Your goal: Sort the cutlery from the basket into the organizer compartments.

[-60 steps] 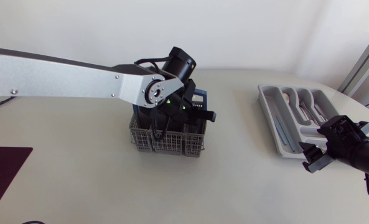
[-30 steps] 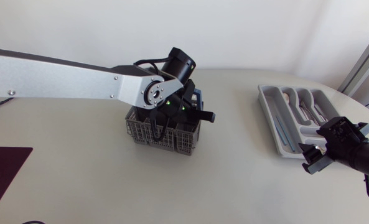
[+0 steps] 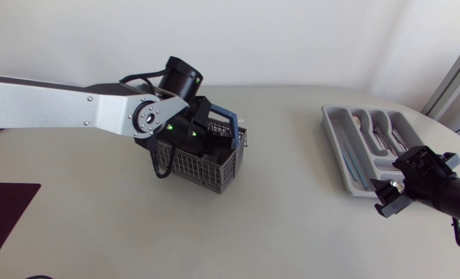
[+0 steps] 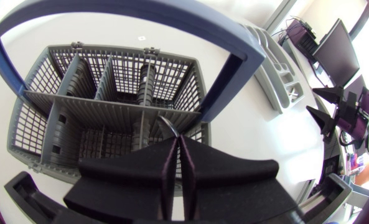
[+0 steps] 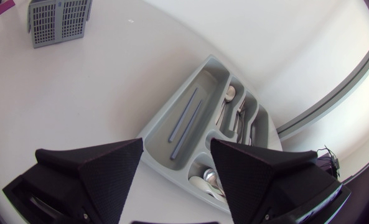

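The grey mesh cutlery basket (image 3: 206, 164) with a blue handle (image 3: 226, 117) stands left of the table's middle. My left gripper (image 3: 189, 138) reaches down into it from above. In the left wrist view this gripper (image 4: 177, 144) is shut, and a thin silver cutlery tip (image 4: 166, 126) pokes out between its fingers over the basket's compartments (image 4: 78, 112). The grey organizer (image 3: 337, 139) lies at the far right and holds spoons and other cutlery. My right gripper (image 3: 399, 192) hovers open at its near end, and its wrist view shows the organizer (image 5: 165, 118) just ahead of the gripper (image 5: 175, 168).
The basket (image 5: 58, 18) shows far across the table in the right wrist view. A dark red mat (image 3: 3, 209) lies at the table's near left edge. Bare tabletop lies between the basket and the organizer.
My left arm has swung left, and the basket has shifted left and turned with it. The left gripper finished shutting. The right arm has stayed put.
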